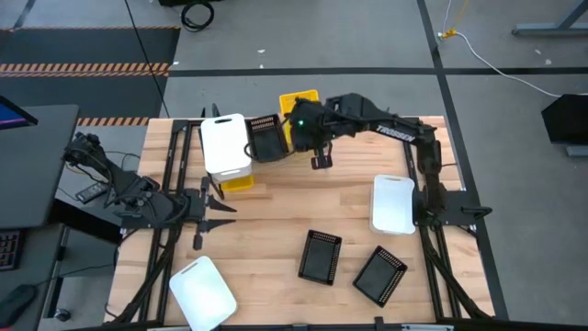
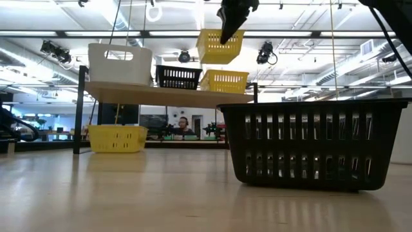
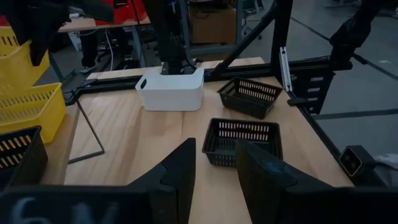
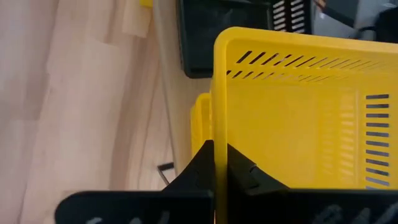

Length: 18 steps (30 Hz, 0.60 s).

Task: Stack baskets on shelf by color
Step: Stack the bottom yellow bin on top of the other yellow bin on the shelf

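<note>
At upper centre, the right gripper [image 4: 214, 163], pinching a yellow basket's [image 2: 221, 46] rim above another yellow basket [image 2: 225, 81] on the shelf [image 2: 154, 94], could miss nesting if it tilts.

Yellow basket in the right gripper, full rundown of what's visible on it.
The yellow basket is a small rectangular bin of what looks like plastic, with slotted walls and a solid rim. The right gripper is shut on one rim wall, which sits pinched between both fingers. It hangs in the air, tilted slightly, above a second yellow basket on the shelf, not touching it. A black basket stands beside that one. It looks empty.
</note>
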Each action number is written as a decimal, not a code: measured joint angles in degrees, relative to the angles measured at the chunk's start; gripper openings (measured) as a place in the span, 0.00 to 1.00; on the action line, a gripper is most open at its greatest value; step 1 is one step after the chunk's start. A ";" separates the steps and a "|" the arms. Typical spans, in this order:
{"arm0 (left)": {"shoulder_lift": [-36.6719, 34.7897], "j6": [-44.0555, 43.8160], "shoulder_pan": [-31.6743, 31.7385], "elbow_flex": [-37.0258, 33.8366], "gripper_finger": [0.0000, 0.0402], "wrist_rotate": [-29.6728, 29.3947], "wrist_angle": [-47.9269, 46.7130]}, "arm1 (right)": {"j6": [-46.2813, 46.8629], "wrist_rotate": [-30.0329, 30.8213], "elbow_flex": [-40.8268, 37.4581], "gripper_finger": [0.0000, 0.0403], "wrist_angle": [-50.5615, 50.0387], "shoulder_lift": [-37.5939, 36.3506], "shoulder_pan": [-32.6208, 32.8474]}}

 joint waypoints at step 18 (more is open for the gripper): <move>-0.17 5.66 0.00 0.00 0.30 -5.44 2.64 | -4.57 -4.33 -6.17 0.02 0.86 0.04 -3.02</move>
